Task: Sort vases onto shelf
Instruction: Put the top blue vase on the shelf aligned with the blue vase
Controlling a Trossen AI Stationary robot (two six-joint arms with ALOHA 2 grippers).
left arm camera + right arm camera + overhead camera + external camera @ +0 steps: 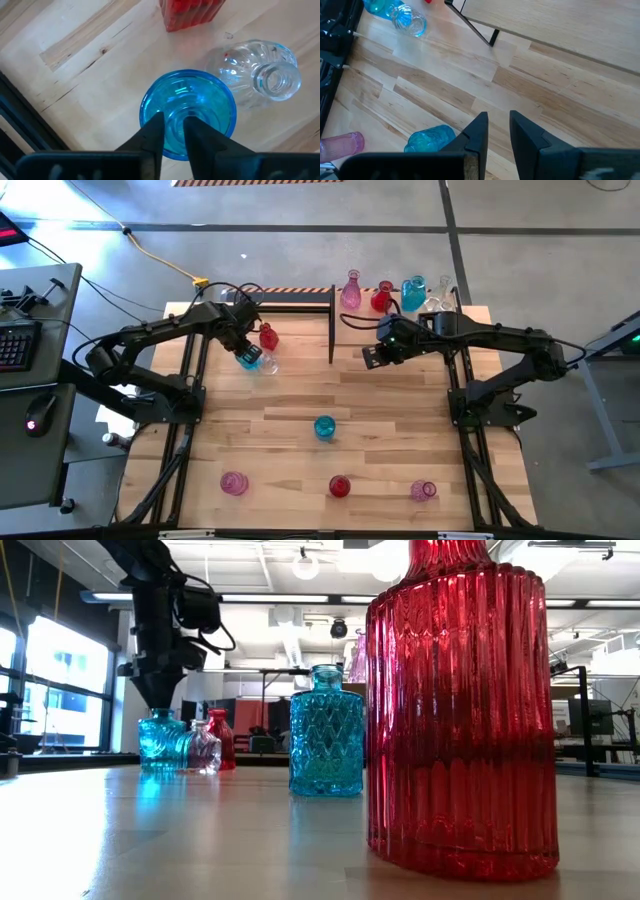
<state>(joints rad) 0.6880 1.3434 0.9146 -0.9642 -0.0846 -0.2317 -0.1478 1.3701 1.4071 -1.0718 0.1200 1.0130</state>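
One turquoise vase (pixel 187 112) — translucent, round-bodied — under the nearly shut left end effector (pixel 173 131).

On the bench (pixel 400 440), the shelf (pixel 300 330) lies along the far edge, and three vases stand to the left of it: one (pixel 249 359) under the left claw (pixel 173 131), one (pixel 267 363) touching it on the right, one (pixel 268 337) just behind. Four more vases (pixel 385 295) cluster at the far right, behind the right claw (pixel 368 356). One vase (pixel 324 427) stands mid-bench, and three (pixel 339 486) are spaced along the near edge.
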